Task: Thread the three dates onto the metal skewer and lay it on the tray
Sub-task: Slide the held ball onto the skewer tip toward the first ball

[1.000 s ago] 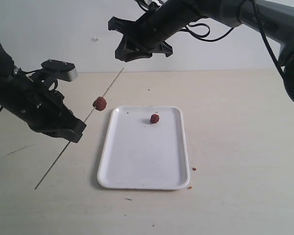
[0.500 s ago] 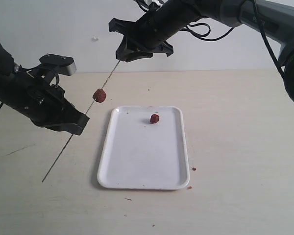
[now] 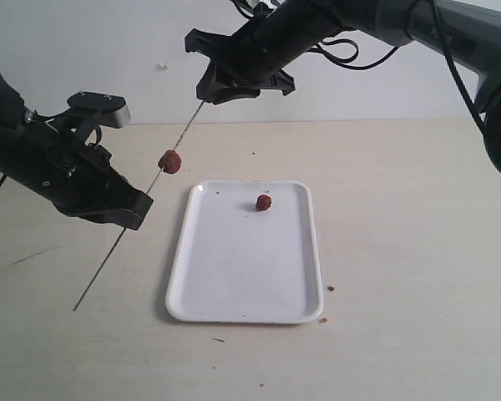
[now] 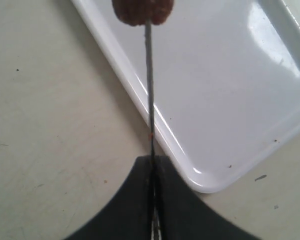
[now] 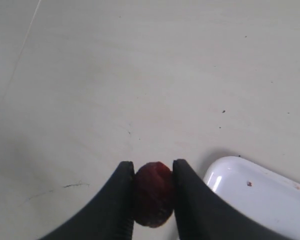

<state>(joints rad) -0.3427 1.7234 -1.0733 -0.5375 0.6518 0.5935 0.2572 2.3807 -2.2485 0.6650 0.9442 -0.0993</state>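
The metal skewer point(image 3: 186, 131) slants near-left to far-right; we see the left gripper point(image 4: 152, 165) clamping it, the right gripper point(image 5: 153, 169) pinching a date point(image 5: 152, 195).

Pale beige tabletop point(image 3: 417, 251) — a few brown crumbs point(image 3: 330, 288), white wall point(image 3: 108, 50) behind

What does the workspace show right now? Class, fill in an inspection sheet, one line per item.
Surface: pale table.
Job's things: tilted metal skewer with one threaded date; second date on the white tray; third date in the right gripper.
Clutter: brown crumbs beside the tray.
Grippers: left gripper jaws shut on the skewer; right jaws shut on the third date.
Cables: black cables on the right arm.
Surroundings: plain white wall.
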